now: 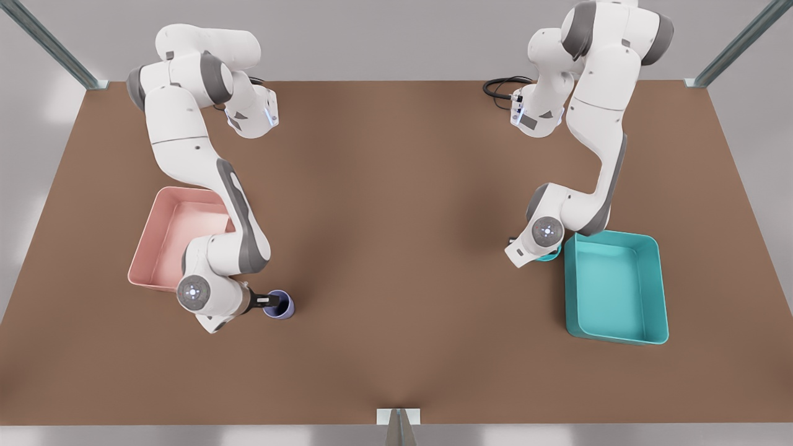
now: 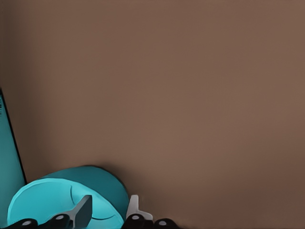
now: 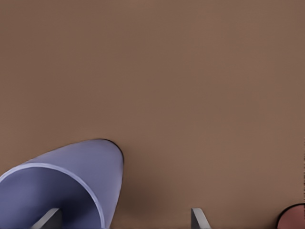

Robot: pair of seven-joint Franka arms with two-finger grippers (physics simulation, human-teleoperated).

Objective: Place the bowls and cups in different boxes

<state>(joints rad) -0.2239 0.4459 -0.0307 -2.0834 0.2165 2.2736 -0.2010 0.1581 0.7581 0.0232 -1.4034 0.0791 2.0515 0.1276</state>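
Left gripper point(image 2: 107, 210) clenched on round teal bowl point(image 2: 62, 198) rim | right gripper point(image 3: 126, 220) released, straddling smooth purple-blue cup point(image 3: 62, 181) wall

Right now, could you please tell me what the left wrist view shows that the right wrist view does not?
Left wrist view: the left gripper at the teal bowl, beside the teal box. Right wrist view: the right gripper, open, one finger inside the purple cup, plus a pink box corner. Both: the brown table.
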